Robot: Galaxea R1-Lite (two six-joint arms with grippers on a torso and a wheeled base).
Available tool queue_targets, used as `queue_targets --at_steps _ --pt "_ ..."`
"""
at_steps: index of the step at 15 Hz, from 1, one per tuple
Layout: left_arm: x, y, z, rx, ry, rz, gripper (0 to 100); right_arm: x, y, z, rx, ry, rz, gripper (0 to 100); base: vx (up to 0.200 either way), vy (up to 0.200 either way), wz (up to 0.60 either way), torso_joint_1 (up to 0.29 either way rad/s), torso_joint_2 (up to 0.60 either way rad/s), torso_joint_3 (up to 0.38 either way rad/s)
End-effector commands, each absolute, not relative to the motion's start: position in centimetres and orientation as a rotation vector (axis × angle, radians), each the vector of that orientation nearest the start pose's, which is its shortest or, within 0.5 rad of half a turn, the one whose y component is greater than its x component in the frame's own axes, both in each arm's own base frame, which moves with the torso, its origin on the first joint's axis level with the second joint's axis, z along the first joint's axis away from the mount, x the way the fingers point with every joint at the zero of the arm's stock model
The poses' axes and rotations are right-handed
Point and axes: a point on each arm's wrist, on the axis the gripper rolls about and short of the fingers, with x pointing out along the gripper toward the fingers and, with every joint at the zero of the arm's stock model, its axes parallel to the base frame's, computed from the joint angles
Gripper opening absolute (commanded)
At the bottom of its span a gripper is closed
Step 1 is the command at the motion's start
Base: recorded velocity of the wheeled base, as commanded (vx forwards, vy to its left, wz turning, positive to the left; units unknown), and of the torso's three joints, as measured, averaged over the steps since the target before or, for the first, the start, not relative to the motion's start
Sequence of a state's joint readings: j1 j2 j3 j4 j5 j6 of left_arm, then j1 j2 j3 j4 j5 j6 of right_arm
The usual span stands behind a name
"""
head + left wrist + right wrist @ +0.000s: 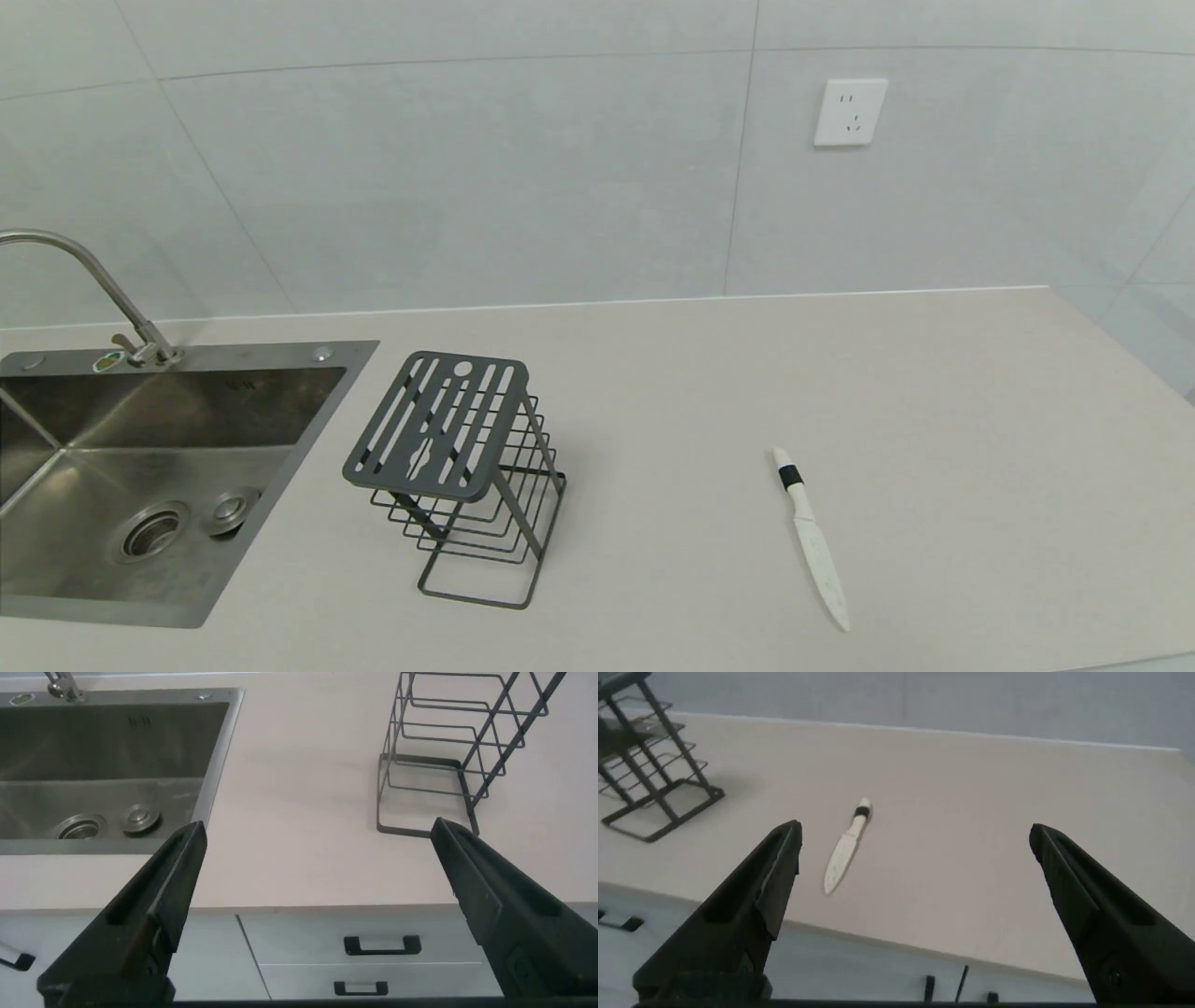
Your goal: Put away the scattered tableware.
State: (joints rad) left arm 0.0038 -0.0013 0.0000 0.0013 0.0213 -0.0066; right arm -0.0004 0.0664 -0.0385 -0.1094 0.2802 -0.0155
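Observation:
A white knife (pixel 810 535) with a black band on its handle lies flat on the beige counter, right of centre, blade toward the front edge. It also lies ahead of my right gripper (pixel 915 845) as the knife (pixel 846 847). A dark wire knife rack (pixel 459 467) with a slotted top stands left of centre, beside the sink. My left gripper (pixel 318 840) hangs open off the counter's front edge, with the rack base (pixel 448 765) ahead of it. Both grippers are open and hold nothing.
A steel sink (pixel 140 476) with a faucet (pixel 103 289) takes up the left of the counter. Cabinet drawers with black handles (pixel 380 945) sit below the front edge. A wall socket (pixel 850 112) is on the tiled wall behind.

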Motion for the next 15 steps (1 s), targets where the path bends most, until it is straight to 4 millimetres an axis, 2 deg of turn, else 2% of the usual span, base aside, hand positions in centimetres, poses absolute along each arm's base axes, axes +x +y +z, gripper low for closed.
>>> queue_targets --at_steps 1,2,4,6,12,15 --pt "-2.3 0.0 7.5 -0.006 0.001 0.026 100 0.0 0.7 13.2 -0.002 0.111 0.337 100 0.0 0.0 0.0 0.0 0.0 0.0" --pt "-2.3 0.0 7.5 -0.006 0.001 0.026 100 1.2 0.8 13.8 0.008 0.179 0.375 100 0.0 0.0 0.0 0.0 0.0 0.0" --pt "-2.3 0.0 7.5 -0.006 0.001 0.026 100 2.9 1.0 13.8 0.018 0.278 0.413 100 0.0 0.0 0.0 0.0 0.0 0.0" --pt "-2.3 0.0 7.5 -0.008 0.001 0.026 100 3.5 1.1 12.8 0.022 0.359 0.445 100 0.0 0.0 0.0 0.0 0.0 0.0" --pt "-2.3 0.0 7.5 -0.008 0.001 0.026 100 5.5 1.8 12.2 -0.019 0.502 0.525 100 0.0 0.0 0.0 0.0 0.0 0.0" --pt "-2.3 0.0 7.5 -0.005 0.001 0.026 100 9.2 2.7 11.6 -0.066 0.594 0.548 100 0.0 0.0 0.0 0.0 0.0 0.0"
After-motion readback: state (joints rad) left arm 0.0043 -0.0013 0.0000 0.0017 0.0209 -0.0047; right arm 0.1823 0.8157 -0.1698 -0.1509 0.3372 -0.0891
